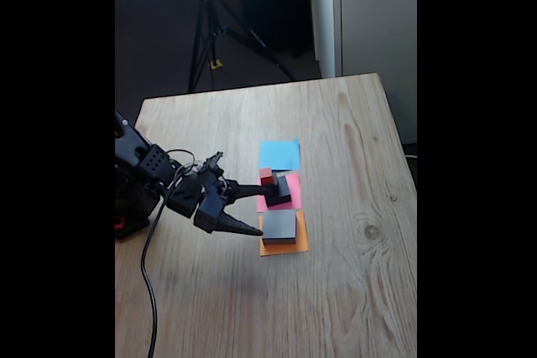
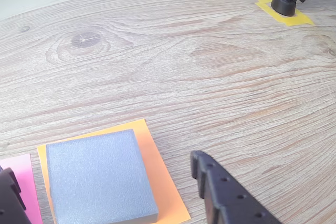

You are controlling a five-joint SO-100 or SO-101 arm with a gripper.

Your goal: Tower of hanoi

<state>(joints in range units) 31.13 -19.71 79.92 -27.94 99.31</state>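
We see a wooden table (image 1: 336, 123) running from the upper centre to the bottom of the fixed view, its near part cut off by the black side bars. Near mid-frame lie three paper squares in a column: blue (image 1: 279, 154) uppermost, pink (image 1: 293, 186) in the middle, orange (image 1: 285, 246) lowest. One wide grey block (image 1: 279, 225) sits on the orange square; in the wrist view it fills the lower left (image 2: 100, 179), its bottom edge cropped. On the pink square stands one black block (image 1: 280, 191) with a tiny red cube (image 1: 267, 177) at its upper left; we cannot make out a separate dark grey block there. The gripper (image 1: 260, 210) reaches in from the left of the fixed view, spread wide, one finger (image 1: 247, 191) touching or just beside the black block, the other (image 1: 239, 226) pointing at the grey block; it grips nothing we can see. A tripod foot (image 2: 284, 4) on yellow tape shows at the wrist view's upper right.
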